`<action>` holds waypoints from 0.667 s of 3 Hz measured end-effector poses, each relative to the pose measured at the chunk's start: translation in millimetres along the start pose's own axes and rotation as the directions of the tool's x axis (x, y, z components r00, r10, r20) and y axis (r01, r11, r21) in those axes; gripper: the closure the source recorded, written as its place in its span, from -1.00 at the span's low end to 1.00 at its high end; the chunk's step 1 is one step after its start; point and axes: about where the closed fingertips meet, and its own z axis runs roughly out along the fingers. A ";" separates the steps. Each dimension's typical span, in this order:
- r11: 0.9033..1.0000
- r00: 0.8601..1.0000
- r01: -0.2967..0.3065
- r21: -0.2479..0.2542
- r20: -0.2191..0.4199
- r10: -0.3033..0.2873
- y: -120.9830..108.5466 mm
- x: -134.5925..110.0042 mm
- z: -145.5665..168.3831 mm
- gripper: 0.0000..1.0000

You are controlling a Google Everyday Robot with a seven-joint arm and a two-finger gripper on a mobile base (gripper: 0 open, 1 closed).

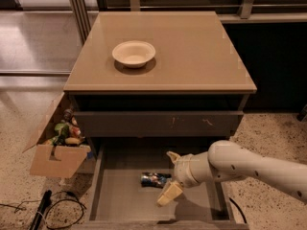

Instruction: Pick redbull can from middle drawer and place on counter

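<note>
My hand (171, 176), fingers apart, hovers low in the middle drawer (120, 195); the redbull can (153, 179) lies just left, its long axis pointing between them.

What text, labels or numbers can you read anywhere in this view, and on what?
No text can be read.
redbull can, lying in the middle drawer: print too blurred to read.
cardboard box: nothing legible.
tool, open, in the drawer by the can: no marking.

Speckled terrazzo floor (280, 133) carries an open cardboard box (56, 161) of clutter, with black cables (57, 206) beside it.
</note>
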 end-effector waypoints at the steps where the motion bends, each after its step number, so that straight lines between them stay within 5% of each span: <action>1: 0.999 1.000 -0.005 -0.046 -0.005 0.005 2.1 26.1 44.9 -1.00; 2: 0.998 1.000 0.007 -0.067 0.018 -0.006 -1.6 40.2 86.3 -1.00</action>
